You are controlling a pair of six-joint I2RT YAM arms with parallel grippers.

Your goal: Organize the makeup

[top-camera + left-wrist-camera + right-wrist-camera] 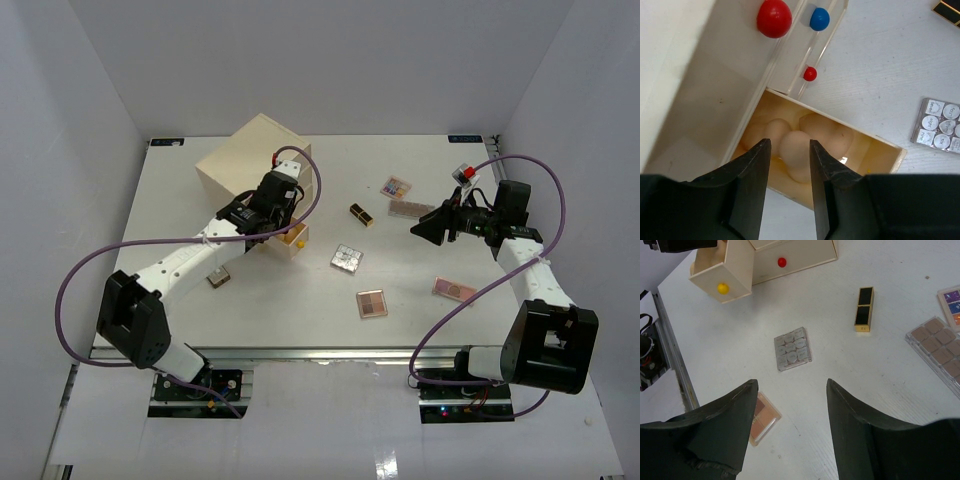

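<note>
Peach sponges (832,135) fill the open drawer (887,155), left gripper (788,145) parted just above, likely dropping one; right gripper (791,385) gapes empty.

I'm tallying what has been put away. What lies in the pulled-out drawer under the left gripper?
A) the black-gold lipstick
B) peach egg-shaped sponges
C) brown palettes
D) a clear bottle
B: the left wrist view shows rounded peach sponges lying in the open drawer below the left gripper, while the lipstick lies out on the table.
</note>
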